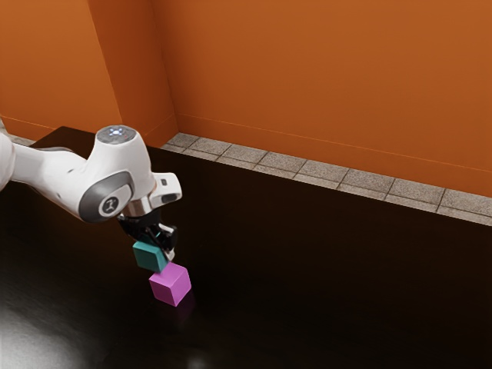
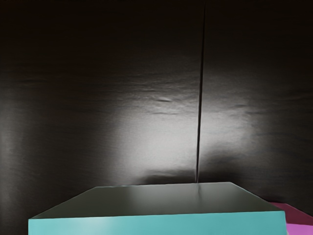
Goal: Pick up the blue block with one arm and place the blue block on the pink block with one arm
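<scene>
The gripper (image 1: 156,247) is clamped on the blue block (image 1: 148,257), teal in shade, and holds it off the dark desk (image 1: 323,269). The pink block (image 1: 170,284) rests on the desk just below the gripper, slightly offset from the held block. Whether the two blocks touch is unclear.

**Teal above magenta on glossy black**

The blue block (image 1: 149,256) reads as plain teal. In the wrist view its front face is bright turquoise and its top is shaded grey. The pink block (image 1: 170,284), at its five o'clock, is flat magenta. The hand (image 1: 157,244) is black with small white touches, on a white arm (image 1: 54,173) with grey joint caps. The worktop (image 1: 323,277) is glossy black with pale glare. The walls (image 1: 307,69) are orange, and the floor (image 1: 338,175) is grey tile.
</scene>
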You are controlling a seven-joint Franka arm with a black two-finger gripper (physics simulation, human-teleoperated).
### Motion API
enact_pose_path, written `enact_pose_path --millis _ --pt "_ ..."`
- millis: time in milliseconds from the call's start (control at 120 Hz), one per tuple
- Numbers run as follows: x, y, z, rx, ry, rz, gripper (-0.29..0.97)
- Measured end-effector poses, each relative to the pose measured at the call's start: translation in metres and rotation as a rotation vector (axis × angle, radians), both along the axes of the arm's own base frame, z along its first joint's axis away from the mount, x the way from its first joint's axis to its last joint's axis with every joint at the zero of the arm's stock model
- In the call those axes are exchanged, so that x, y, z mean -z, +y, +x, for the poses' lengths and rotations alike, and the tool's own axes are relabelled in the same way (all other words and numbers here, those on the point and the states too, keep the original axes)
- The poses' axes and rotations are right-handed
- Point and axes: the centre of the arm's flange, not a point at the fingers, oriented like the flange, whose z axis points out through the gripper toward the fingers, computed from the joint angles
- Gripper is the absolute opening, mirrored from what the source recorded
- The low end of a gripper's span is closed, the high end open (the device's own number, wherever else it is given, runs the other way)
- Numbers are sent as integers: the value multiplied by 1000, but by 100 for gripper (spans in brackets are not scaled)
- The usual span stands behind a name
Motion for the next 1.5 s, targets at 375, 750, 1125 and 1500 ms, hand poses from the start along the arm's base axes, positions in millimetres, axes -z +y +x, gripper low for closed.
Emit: enact_pose_path --millis 375,750,1125,1500 --pt "1 -23 -9 43 -3 -3 33" --pt "-1 -32 -14 60 -15 -6 33" --pt "-2 -37 -18 70 -18 -7 33" --pt "-1 -47 -21 90 -26 -8 33"
